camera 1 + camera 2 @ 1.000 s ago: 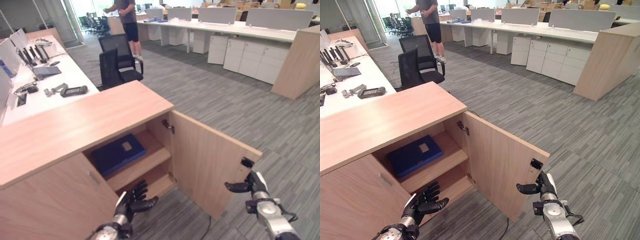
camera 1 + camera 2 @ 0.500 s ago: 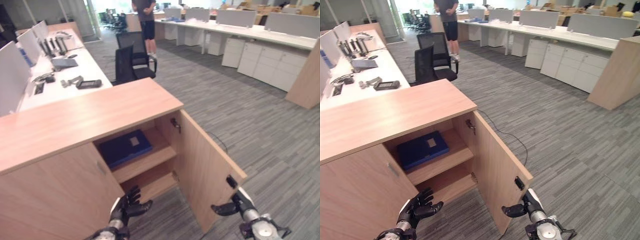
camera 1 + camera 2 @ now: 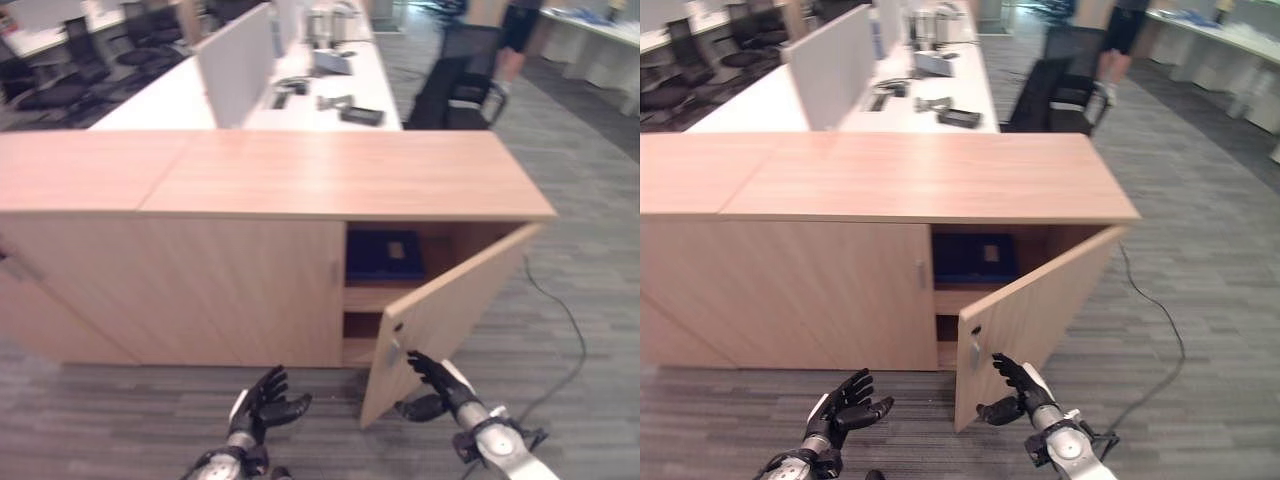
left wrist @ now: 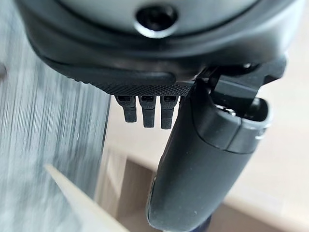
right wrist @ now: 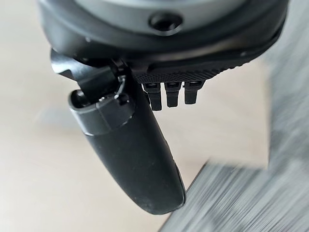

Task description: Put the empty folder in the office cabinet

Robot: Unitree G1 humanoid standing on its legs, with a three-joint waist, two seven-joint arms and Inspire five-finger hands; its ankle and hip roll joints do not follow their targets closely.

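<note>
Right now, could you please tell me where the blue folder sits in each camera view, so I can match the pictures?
Left eye view: the blue folder lies on the upper shelf of the cabinet, behind the open door.
Right eye view: same shelf, the blue folder, just left of the door.
Left wrist view: a dark sliver at the bottom edge may be it; I cannot tell.
Right wrist view: not in it.
Shared landmark: the open door.
</note>
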